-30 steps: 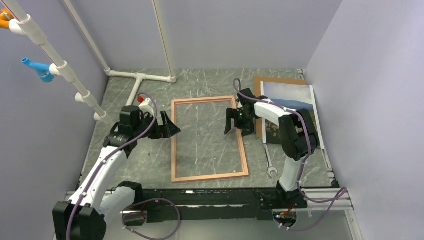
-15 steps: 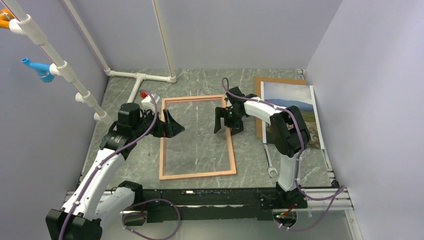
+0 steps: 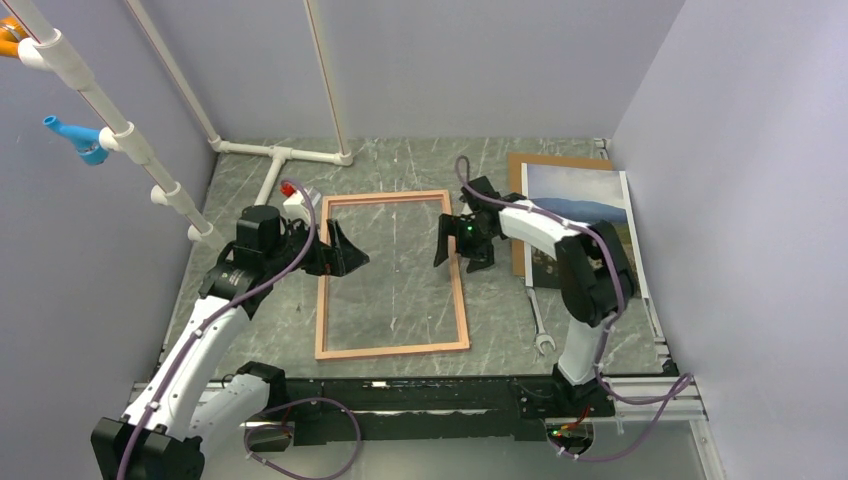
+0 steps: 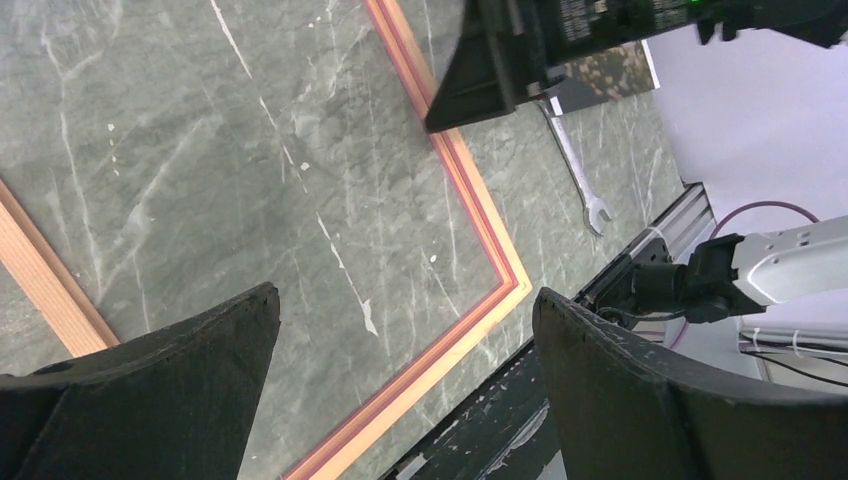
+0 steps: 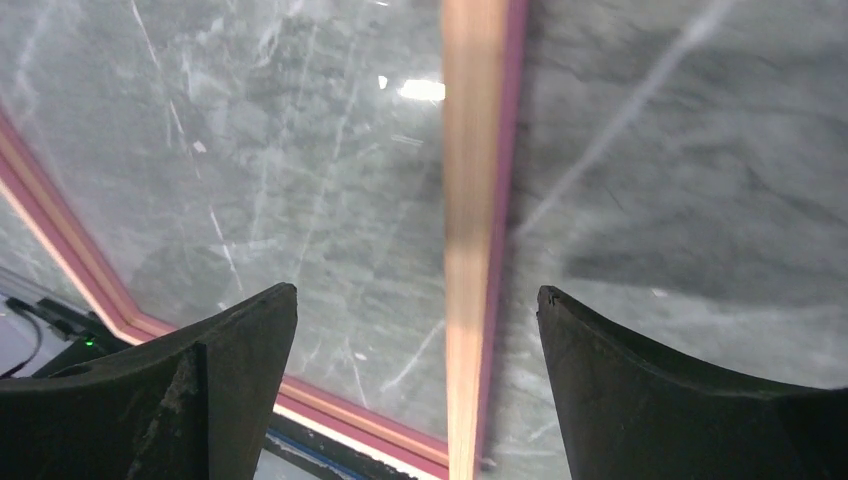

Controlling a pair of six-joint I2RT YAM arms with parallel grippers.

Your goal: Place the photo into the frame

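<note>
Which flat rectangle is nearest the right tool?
The frame, the pinkish-wood outline; its rail lies below the right tool. Photo and brown board lie farther right.

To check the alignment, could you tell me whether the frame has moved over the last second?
Yes. The frame has slid left, away from the wrench on its right, widening the gap between them.

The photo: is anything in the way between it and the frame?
Yes. The right hand hovers open over the right edge of the frame. Its arm reaches across the left side of the photo. A wrench lies on the table in front of the photo's near left corner. Nothing lies inside the frame.
</note>
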